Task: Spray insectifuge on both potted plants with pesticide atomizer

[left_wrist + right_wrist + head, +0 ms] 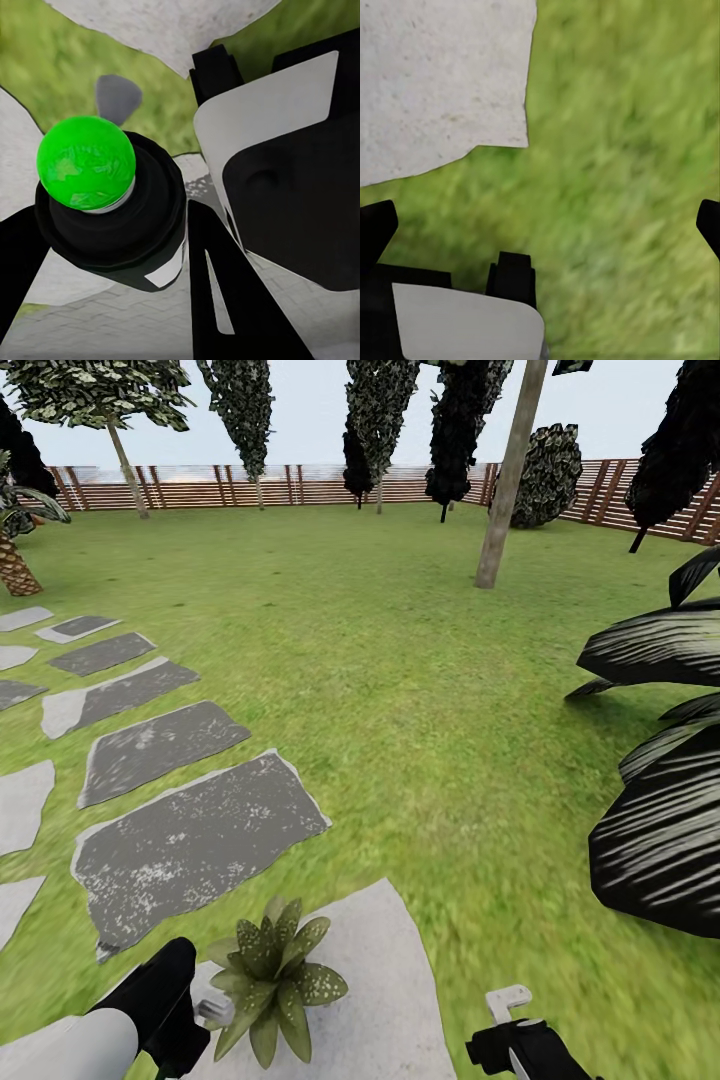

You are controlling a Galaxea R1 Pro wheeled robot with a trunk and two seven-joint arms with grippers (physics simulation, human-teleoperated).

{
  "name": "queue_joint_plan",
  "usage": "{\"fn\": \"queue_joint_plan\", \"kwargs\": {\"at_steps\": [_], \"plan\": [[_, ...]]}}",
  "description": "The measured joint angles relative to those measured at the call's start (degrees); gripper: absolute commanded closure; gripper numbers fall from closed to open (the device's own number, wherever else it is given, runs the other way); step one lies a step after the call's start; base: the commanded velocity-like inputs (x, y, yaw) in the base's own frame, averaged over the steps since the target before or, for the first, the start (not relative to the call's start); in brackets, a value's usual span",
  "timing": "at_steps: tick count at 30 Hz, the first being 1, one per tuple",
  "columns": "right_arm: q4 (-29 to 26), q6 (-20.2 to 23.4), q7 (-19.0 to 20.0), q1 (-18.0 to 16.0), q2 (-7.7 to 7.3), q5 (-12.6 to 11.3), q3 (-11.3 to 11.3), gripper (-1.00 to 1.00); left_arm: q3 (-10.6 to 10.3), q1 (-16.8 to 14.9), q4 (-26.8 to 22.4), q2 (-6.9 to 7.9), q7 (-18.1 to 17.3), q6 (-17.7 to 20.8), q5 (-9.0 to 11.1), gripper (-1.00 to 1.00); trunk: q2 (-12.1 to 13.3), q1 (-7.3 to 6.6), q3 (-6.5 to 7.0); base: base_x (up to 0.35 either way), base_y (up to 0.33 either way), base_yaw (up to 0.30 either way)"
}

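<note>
While your left gripper [205, 1010] clamps its jaws on the pesticide atomizer [112, 202], its spray head sits just beside the potted plant [275, 975] on the white stepping stone [385, 980]; your right gripper [540, 225] hangs spread over lawn [400, 660] beside that stone.

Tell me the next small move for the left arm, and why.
Probably nudge the left gripper toward the middle of the potted plant, then spray. It appears to hold the pesticide atomizer and sits at the rosette's left edge in the head view, so spray from here might miss the far leaves. The right gripper hangs open over grass.
</note>
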Motion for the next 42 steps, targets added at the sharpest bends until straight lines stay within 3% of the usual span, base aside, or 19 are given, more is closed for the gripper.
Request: {"fn": "queue_joint_plan", "kwargs": {"at_steps": [35,42], "plan": [[0.0,0.0,0.0,0.0,0.07,0.0,0.1,-1.00,-0.1,0.6,0.0,-0.27,0.0,0.0,0.0,1.00,0.0,0.00,0.00,-0.001,-0.033,0.000],[0.0,0.0,0.0,0.0,0.05,0.0,0.0,-1.00,-0.1,0.6,0.0,-0.28,0.0,0.0,0.2,1.00,0.0,0.07,0.05,-0.286,0.000,-0.080]]}}
